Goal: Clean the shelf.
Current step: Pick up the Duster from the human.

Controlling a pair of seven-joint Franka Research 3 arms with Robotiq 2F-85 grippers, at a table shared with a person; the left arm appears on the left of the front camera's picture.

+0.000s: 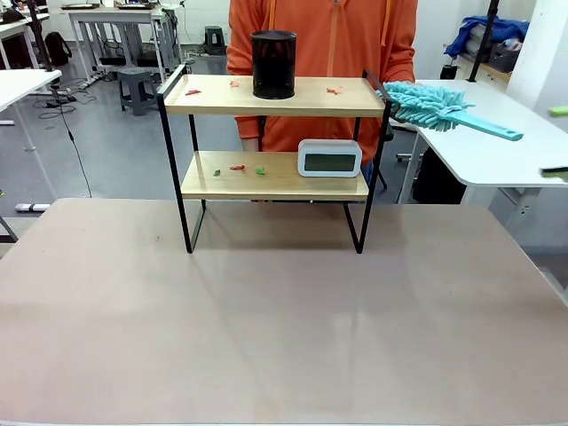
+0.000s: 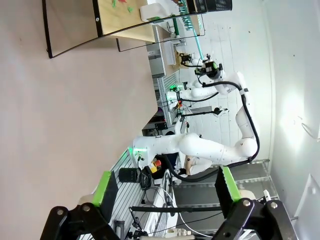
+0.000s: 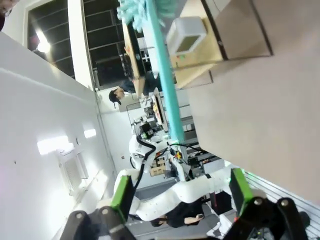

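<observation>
Awaiting its first sweep, by judgement: shelf [image 1: 266, 108], two-tier, standing on the beige table [image 1: 284, 319], a person in orange [image 1: 319, 35] right behind it. Red and green scraps [image 1: 238, 167] lie on both boards. Teal duster [image 1: 426, 105]: head at the shelf's upper right corner, handle pointing off to its right toward the right gripper [image 3: 179, 186], whose pads are spread wide with nothing pinched. Left gripper [image 2: 165, 186]: spread, empty, well off from the shelf. The next move likely calls for a grasp on the handle. Obstacles: black mesh cup [image 1: 273, 64] on the top board, clock [image 1: 329, 158] at the lower board's right.
</observation>
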